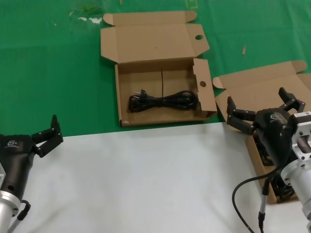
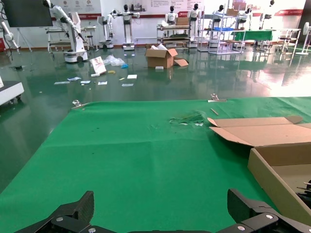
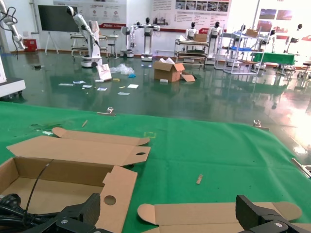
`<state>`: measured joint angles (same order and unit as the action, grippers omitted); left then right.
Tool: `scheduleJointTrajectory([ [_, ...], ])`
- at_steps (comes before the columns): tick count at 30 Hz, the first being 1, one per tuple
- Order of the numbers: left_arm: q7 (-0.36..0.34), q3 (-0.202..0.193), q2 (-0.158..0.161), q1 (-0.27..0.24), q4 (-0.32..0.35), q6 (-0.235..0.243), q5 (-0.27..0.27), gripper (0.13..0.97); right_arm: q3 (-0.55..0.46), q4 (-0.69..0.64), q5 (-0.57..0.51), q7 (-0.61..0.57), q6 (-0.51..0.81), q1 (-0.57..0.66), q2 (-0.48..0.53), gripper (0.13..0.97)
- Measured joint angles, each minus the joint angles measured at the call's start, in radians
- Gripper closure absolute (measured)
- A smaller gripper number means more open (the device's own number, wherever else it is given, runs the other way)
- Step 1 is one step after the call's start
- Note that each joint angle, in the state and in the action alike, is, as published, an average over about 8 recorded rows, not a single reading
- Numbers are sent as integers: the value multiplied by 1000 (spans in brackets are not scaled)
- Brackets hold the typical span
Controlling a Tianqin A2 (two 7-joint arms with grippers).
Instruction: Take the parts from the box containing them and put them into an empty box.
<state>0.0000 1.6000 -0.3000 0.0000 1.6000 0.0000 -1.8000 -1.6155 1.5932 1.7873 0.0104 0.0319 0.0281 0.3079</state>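
From the head camera, two brown cardboard boxes sit one on a green mat point(image 1: 53, 58), the other on a white surface point(image 1: 141, 179) nearer the robot. The box with round holes point(image 1: 165, 87) stands in the middle with its lid folded back — a hole shows in the lid tab and another in the upright side flap. One coiled black power cord point(image 1: 163, 101) lies along its floor, plug end toward the robot's left. The plain-lidded box point(image 1: 265, 92) is off to the right, lid open, and more dark cords point(image 1: 279, 187) show in it beneath the right arm. The right gripper point(image 1: 262, 109) hangs over this box with its fingers spread wide, holding nothing. The left gripper point(image 1: 48, 133) waits at the near left over the edge of the white surface, fingers also apart and empty.

In the left wrist camera, both black fingers point(image 2: 73, 213) stand far apart at the lower edge, nothing between them — green mat ahead, and the holed box point(image 2: 272, 160) off to one side.

In the right wrist camera, the fingers point(image 3: 80, 213) are likewise splayed. The holed box point(image 3: 73, 170) lies beyond them, a bit of cord point(image 3: 12, 206) visible inside, and the plain lid point(image 3: 214, 213) sits close under the gripper.
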Motion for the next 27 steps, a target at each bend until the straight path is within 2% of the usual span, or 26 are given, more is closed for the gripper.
scheduleJointTrajectory([
  [27, 0, 0, 0, 0, 0, 0, 0, 132, 0, 0, 0, 0, 0, 0, 0, 129],
])
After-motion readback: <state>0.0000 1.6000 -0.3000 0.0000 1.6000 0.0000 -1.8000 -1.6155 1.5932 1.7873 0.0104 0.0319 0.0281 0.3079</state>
